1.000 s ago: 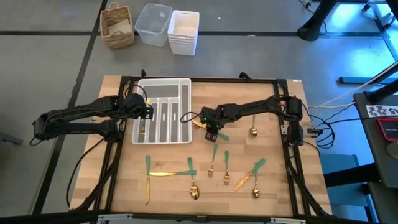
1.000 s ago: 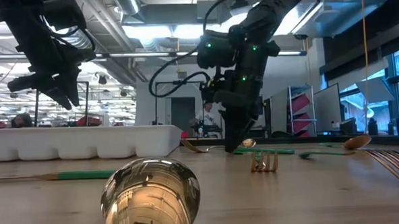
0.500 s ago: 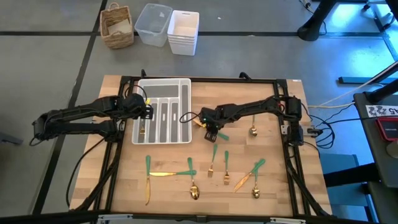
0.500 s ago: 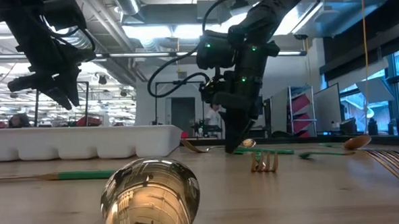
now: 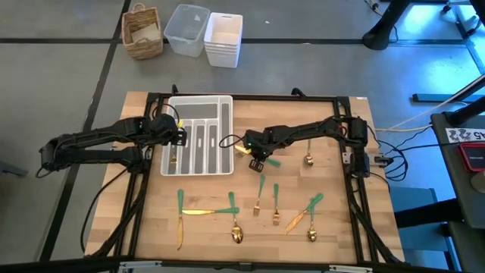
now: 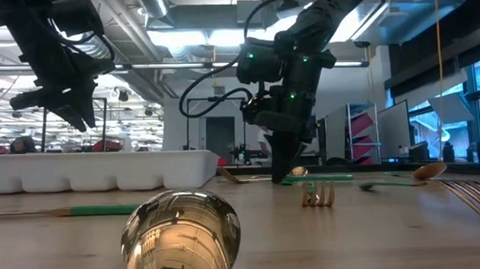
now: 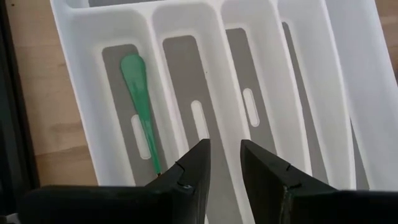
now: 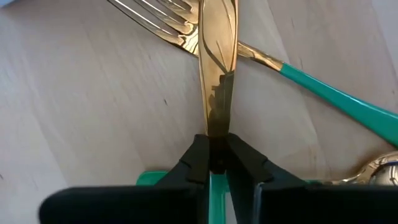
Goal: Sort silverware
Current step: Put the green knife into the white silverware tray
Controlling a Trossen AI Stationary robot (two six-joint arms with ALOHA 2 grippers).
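Your right gripper [image 8: 212, 163] has its fingers clamped on a knife [image 8: 216, 68] lying over a fork [image 8: 163, 25], while your left gripper [image 7: 225, 163] hovers slightly parted above the tray [image 7: 367, 81].

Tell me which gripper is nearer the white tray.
Left. The left gripper hovers over the white tray's leftmost compartment, where one green-handled piece lies. The right gripper is beside the tray's right edge, clamped on a knife at the table.

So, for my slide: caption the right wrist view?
Right gripper shut on a gold knife lying across a fork.
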